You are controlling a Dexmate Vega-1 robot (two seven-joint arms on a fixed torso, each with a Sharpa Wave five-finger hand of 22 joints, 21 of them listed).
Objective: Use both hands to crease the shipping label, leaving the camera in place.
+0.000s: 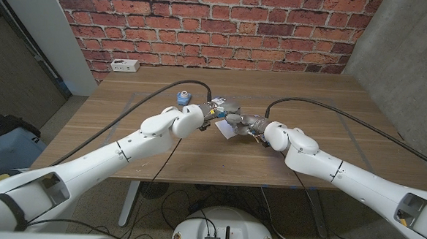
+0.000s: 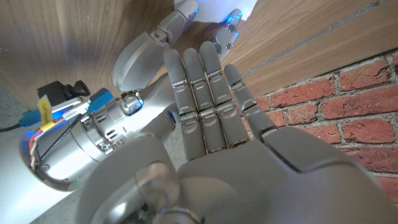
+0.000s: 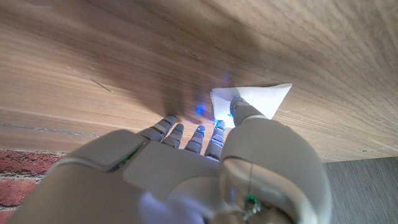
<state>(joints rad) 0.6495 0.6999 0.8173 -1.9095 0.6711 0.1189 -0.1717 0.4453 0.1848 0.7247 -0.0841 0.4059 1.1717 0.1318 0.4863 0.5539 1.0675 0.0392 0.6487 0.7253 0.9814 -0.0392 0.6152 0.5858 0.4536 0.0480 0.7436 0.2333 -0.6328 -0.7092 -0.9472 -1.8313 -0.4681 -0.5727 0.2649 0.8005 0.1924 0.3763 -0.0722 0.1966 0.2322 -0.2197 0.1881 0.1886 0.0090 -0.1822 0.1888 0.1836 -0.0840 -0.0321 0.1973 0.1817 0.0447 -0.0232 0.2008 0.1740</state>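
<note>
Item: shipping label (image 1: 226,127). A white sheet is found on the wooden table (image 1: 317,103), near its middle, between the two hands. In the right wrist view the label (image 3: 252,99) is seen lying flat as a four-sided sheet.

Item: right hand (image 1: 248,124). It is brought in just beside the label on the robot's right. A thumb or fingertip (image 3: 244,109) is pressed onto the label's near edge, while the remaining fingers are curled down toward the table beside it. The placement is judged to pin the sheet flat.

Item: left hand (image 1: 221,110). It is held at the label's other side. In the left wrist view the fingers (image 2: 205,99) are kept straight and together, reaching toward the label (image 2: 224,7); nothing is grasped. Whether the tips touch the paper cannot be told. The posture suits a flat pressing stroke.

Item: camera (image 1: 182,97). A small blue-topped object is stood beyond the left wrist, near the label but apart from it, untouched.

Item: white power strip (image 1: 124,66). Set well apart from the label, at the table's far left corner.
</note>
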